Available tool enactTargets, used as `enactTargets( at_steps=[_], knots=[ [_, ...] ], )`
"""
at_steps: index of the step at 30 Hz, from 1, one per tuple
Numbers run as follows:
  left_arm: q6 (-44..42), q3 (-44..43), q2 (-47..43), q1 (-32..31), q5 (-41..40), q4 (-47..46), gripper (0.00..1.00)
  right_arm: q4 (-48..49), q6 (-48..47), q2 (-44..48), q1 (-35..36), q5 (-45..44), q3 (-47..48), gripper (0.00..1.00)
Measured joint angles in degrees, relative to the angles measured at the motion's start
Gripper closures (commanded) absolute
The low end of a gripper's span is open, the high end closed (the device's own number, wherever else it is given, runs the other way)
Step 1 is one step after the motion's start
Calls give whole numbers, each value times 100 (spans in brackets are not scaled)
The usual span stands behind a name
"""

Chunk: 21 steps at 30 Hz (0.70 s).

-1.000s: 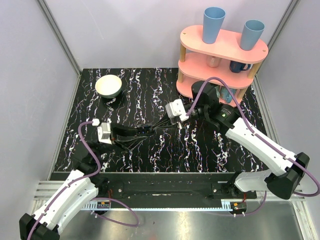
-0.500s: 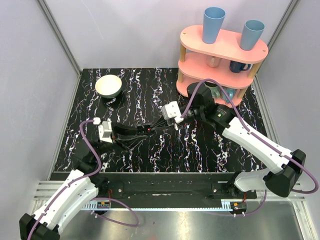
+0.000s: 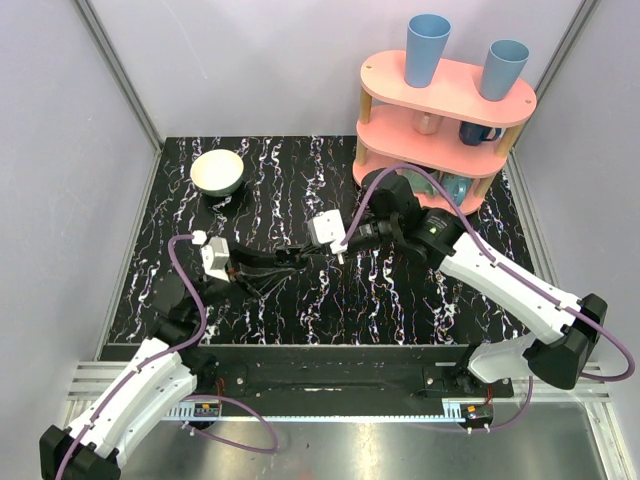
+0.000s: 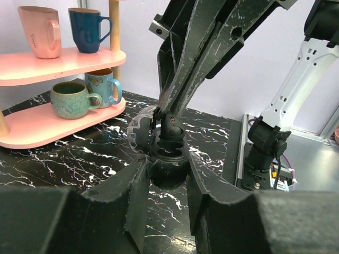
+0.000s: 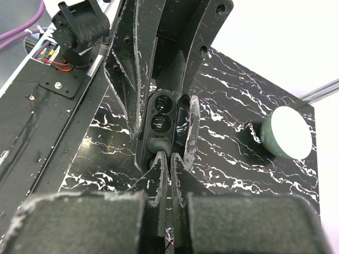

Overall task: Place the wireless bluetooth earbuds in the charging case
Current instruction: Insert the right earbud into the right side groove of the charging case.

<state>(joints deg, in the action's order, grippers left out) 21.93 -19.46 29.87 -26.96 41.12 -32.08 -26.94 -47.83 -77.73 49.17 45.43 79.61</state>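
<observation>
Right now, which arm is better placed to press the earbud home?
Right. The right gripper, shut, points straight into the open charging case, tips at a dark earbud there. The left gripper is occupied, clamped around the case to steady it.

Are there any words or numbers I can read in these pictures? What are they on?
No words or numbers can be read anywhere.
On the pink mug: a faint mark on its side, too blurred to read.
On the little circuit board near the arm bases: anything printed there is too small to read.
On the charging case: no writing shows.
</observation>
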Motion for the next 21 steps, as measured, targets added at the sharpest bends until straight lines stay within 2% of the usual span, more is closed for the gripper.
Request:
enactTargets(
  at_steps=[21],
  knots=[
    [-96,227,-203,4,-256,-271,100,472,37,197,254,-612,-282,100]
  ],
)
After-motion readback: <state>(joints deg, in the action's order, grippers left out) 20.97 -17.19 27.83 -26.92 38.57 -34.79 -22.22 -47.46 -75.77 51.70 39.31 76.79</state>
